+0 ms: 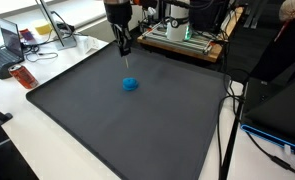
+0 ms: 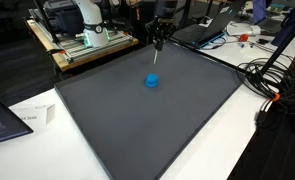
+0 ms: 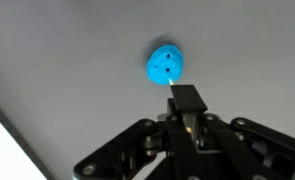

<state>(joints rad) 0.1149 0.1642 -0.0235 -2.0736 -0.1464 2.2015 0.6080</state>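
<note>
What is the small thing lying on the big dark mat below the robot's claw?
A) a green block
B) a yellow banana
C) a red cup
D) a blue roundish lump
D: both exterior views show a small blue roundish lump on the dark mat, below the gripper, which is shut on a thin stick pointing down toward it.

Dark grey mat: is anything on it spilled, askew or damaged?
Nothing stands out. The small round blue object lies alone on the flat dark grey mat, apart from the pincer, which grips a thin stick-like tool.
</note>
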